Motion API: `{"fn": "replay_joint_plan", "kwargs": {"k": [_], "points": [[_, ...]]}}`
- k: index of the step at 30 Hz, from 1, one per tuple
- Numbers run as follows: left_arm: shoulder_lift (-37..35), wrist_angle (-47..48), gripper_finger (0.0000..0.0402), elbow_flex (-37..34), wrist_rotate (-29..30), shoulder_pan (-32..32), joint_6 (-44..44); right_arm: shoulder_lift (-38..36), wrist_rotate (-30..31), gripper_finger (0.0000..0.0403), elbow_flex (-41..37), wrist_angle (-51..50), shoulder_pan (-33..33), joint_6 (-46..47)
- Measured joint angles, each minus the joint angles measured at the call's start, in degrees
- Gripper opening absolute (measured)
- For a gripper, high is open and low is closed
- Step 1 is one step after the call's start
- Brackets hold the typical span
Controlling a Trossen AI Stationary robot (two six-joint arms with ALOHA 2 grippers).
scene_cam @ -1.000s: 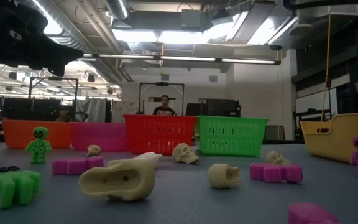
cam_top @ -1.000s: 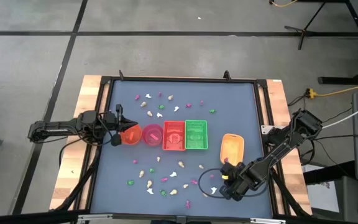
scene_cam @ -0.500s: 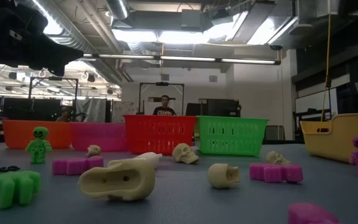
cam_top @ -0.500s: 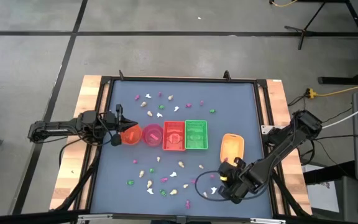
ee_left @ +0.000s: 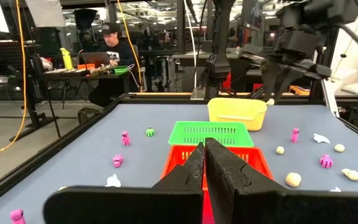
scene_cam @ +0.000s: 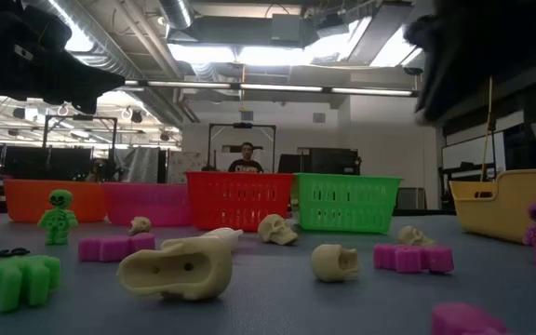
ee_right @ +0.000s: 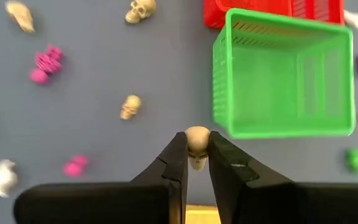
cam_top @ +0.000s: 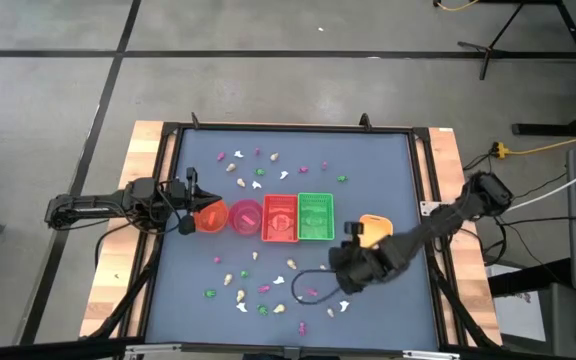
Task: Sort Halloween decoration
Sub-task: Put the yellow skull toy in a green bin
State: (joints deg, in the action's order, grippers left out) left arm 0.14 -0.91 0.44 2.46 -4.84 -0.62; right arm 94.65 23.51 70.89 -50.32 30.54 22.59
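The counter (cam_top: 183,290), a dark blue-grey mat in a wooden frame, carries a row of containers across its middle: an orange bowl (cam_top: 209,216), a pink bowl (cam_top: 245,217), a red basket (cam_top: 280,218) and a green basket (cam_top: 315,217), set side by side. A yellow tray (cam_top: 375,229) sits apart on the right, partly under the right arm.

The left gripper (cam_top: 190,203) waits at the orange bowl on the counter's left side, its fingers pressed together with nothing between them.

The right gripper (ee_right: 196,151) hangs over the counter between the green basket and the yellow tray, clenched on a small cream skull (ee_right: 196,139). The skull stands between the fingertips with its rounded crown away from the wrist and its jaw end back between the fingers, so its long axis runs along the fingers (it looks upright, though part is covered).

The rest of the Halloween decoration lies loose in two scattered bands. One band (cam_top: 258,172) is on the far side of the containers, the other (cam_top: 258,290) on the near side: magenta, green, white and cream pieces lying every way. In the low view a cream skull (scene_cam: 180,265) lies on its side, long axis across the picture, near a green skeleton (scene_cam: 59,216) that stands upright.
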Motion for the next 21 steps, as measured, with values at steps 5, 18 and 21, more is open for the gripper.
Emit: {"fn": "replay_joint_plan", "kwargs": {"k": [5, 18, 21], "points": [[0.0, 0.0, 0.0000, 0.0, 0.0, 0.0, 0.0, 0.0, -2.5, 0.0049, 0.0, 0.1, -5.9, -13.7], [0.0, 0.0, 0.0000, 0.0, 0.0, 0.0, 0.0, 0.0, -4.1, 0.0049, 0.0, 1.6, -20.3, -27.5], [0.0, 0.0, 0.0000, 0.0, 0.0, 0.0, 0.0, 0.0, -4.2, 0.0049, 0.0, 3.6, -23.2, -27.5]]}}
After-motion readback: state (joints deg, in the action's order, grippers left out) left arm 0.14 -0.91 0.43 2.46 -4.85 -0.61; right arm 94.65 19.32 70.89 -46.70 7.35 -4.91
